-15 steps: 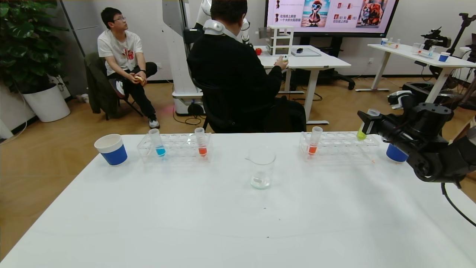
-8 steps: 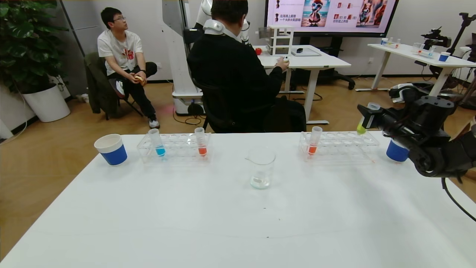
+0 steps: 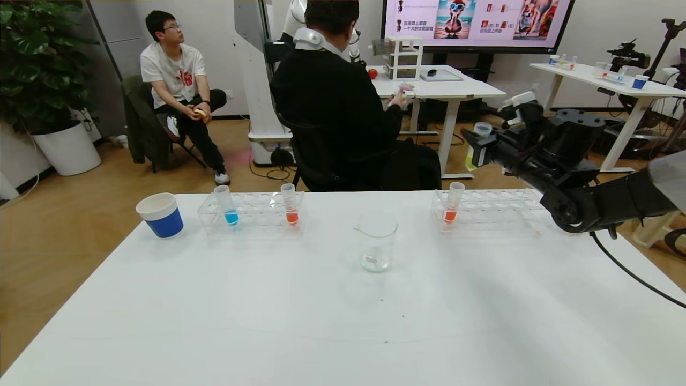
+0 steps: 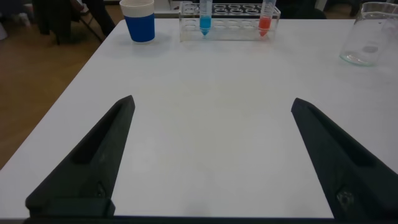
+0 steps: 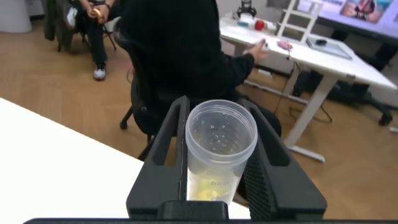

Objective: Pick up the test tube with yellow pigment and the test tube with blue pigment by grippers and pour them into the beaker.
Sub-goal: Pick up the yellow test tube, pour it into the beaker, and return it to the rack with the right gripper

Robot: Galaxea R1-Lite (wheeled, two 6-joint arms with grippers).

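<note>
My right gripper (image 3: 478, 146) is shut on the test tube with yellow pigment (image 3: 475, 145) and holds it in the air, above and behind the left end of the right rack (image 3: 498, 210). In the right wrist view the open-topped tube (image 5: 219, 142) stands between the fingers, with yellow liquid at its bottom. The beaker (image 3: 377, 241) stands at table centre, below and to the left of that gripper. The test tube with blue pigment (image 3: 228, 206) stands in the left rack (image 3: 257, 212). My left gripper (image 4: 211, 102) is open and empty, low over the near table, hidden from the head view.
Orange-red tubes stand in the left rack (image 3: 290, 205) and the right rack (image 3: 453, 203). A blue-and-white paper cup (image 3: 161, 215) stands at the far left. A seated person in black (image 3: 332, 102) is just beyond the table's far edge.
My right gripper has lifted the yellow tube out of the right rack and carried it up and to the left, toward the beaker's side. The blue cup at right is now hidden.
</note>
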